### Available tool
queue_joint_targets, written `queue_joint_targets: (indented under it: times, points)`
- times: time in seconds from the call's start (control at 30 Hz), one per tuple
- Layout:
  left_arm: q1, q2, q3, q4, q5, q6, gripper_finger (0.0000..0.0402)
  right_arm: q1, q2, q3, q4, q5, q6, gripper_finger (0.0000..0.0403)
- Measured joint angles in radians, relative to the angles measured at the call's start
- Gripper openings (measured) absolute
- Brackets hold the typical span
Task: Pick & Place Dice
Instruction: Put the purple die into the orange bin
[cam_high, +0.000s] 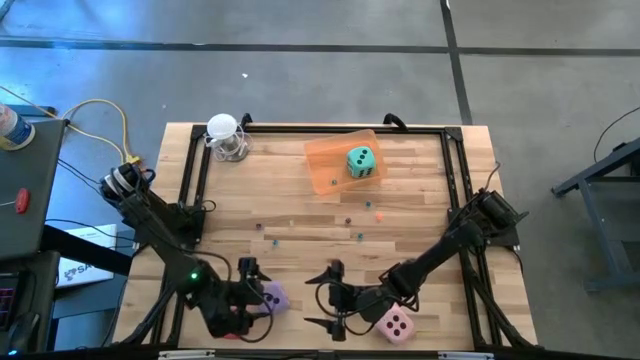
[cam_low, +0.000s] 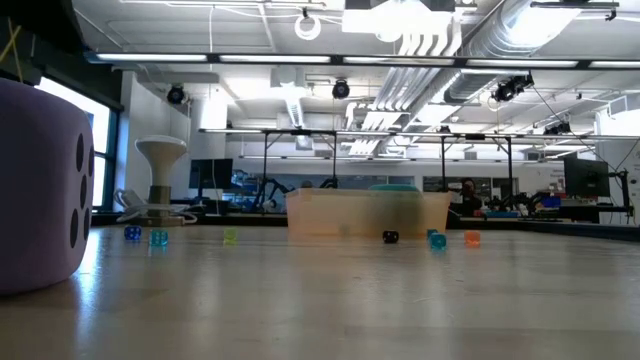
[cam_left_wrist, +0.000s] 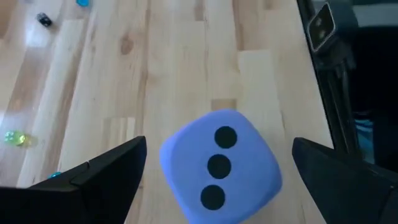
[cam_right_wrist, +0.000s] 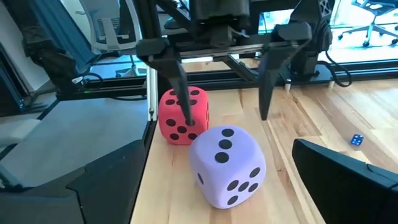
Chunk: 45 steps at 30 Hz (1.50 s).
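Your left claw (cam_right_wrist: 221, 78) hangs spread wide over the purple die (cam_right_wrist: 227, 165), one finger on each side, not touching it. The red die (cam_right_wrist: 183, 116) sits just left of it near the bench (cam_high: 300, 215) edge. Your right claw (cam_high: 332, 297) is spread too, beside the pink die (cam_high: 396, 324). The teal die (cam_high: 361, 162) lies in the orange tray (cam_high: 325, 160).

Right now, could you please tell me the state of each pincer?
Left pincer: open, straddling the purple die, not gripping it.
Right pincer: open, empty, beside the pink die.
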Motion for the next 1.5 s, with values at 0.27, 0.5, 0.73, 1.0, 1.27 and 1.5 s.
queue_joint_targets:
  times: [0.27,0.5,0.73,1.0,1.27,1.5]
  points:
    - [-0.03,0.033,0.0,-0.01,-0.073,-0.112,0.0393,-0.015,0.0,0.0,0.0,-0.002,0.0,0.04]
    - [-0.025,0.095,0.0,0.005,-0.071,-0.168,0.0393,-0.02,0.0,0.0,0.003,-0.002,-0.031,0.04]
    - [-0.026,0.097,0.0,0.009,-0.078,-0.207,0.0393,-0.02,0.0,0.0,0.017,-0.002,-0.082,0.04]
    - [-0.03,0.117,0.0,0.023,-0.078,-0.196,0.0393,-0.02,0.0,0.0,0.02,-0.001,-0.104,0.04]
    - [-0.029,0.118,0.0,0.017,-0.079,-0.203,0.0393,-0.02,0.0,0.0,0.024,0.0,-0.104,0.04]
    - [-0.021,0.13,0.0,0.012,-0.069,-0.218,0.0393,-0.02,0.0,0.0,0.024,0.001,-0.107,0.04]
